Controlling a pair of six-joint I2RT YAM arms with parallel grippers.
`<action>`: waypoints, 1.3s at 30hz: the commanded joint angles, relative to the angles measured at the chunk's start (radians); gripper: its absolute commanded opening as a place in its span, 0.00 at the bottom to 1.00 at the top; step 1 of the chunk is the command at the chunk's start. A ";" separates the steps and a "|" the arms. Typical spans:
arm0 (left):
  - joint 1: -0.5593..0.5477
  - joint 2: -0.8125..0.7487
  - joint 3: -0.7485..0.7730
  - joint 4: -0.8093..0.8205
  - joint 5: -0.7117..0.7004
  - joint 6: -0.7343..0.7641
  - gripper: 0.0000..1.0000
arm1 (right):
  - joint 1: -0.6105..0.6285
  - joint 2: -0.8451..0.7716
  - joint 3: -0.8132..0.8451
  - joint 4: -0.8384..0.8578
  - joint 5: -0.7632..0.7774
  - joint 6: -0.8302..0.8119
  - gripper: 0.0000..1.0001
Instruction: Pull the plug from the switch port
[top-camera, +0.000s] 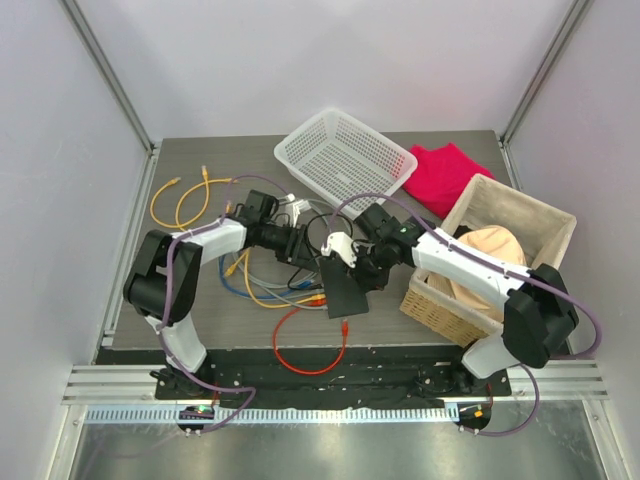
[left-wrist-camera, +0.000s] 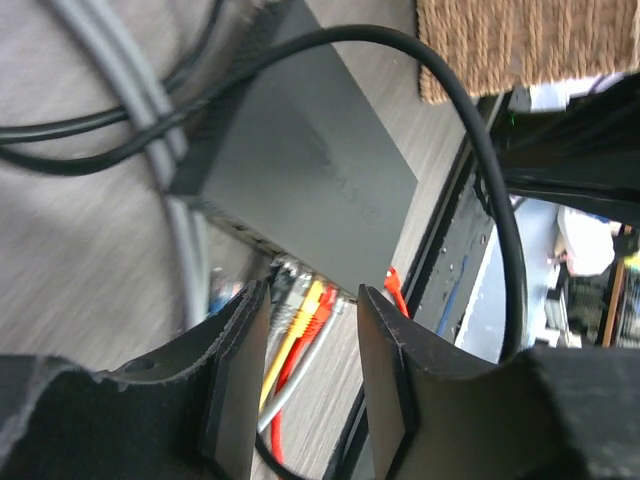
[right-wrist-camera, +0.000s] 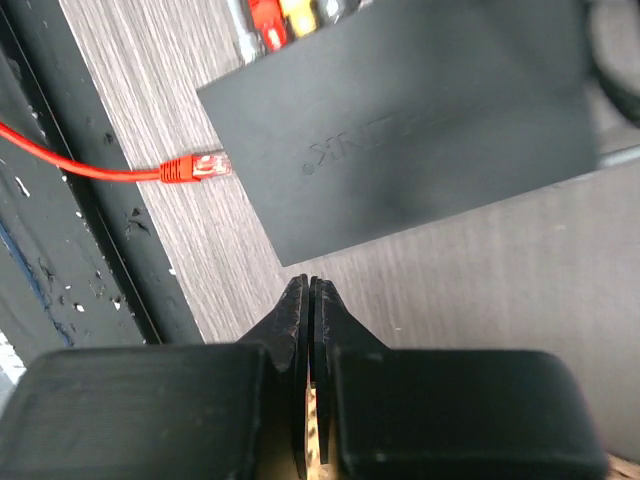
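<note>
The switch (top-camera: 346, 288) is a flat matte-black box lying on the table between the arms; it also shows in the left wrist view (left-wrist-camera: 300, 170) and the right wrist view (right-wrist-camera: 420, 110). Yellow, red and grey plugs (left-wrist-camera: 305, 310) sit in the sockets along its edge. My left gripper (left-wrist-camera: 310, 300) is open, its fingers on either side of the line to these plugs and a little short of them. My right gripper (right-wrist-camera: 308, 290) is shut and empty, its tip just off the switch's opposite edge. A loose red plug (right-wrist-camera: 195, 167) lies by the switch, touching its side.
A white mesh basket (top-camera: 345, 160) stands at the back, a red cloth (top-camera: 445, 175) beside it. A wicker basket (top-camera: 500, 260) with a hat is on the right. Yellow cables (top-camera: 185, 200) and tangled cables (top-camera: 265, 280) lie left of the switch. A black cable (left-wrist-camera: 480, 150) loops over the switch.
</note>
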 joint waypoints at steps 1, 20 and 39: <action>-0.043 0.044 0.039 -0.023 0.032 0.024 0.43 | 0.005 0.029 -0.020 0.045 0.004 0.029 0.01; 0.130 -0.668 -0.007 -0.405 -0.492 0.275 0.61 | 0.005 0.005 -0.106 0.148 0.042 0.114 0.02; 0.347 -0.287 0.034 -0.338 -0.800 0.273 0.45 | 0.005 0.083 -0.045 0.163 0.051 0.147 0.03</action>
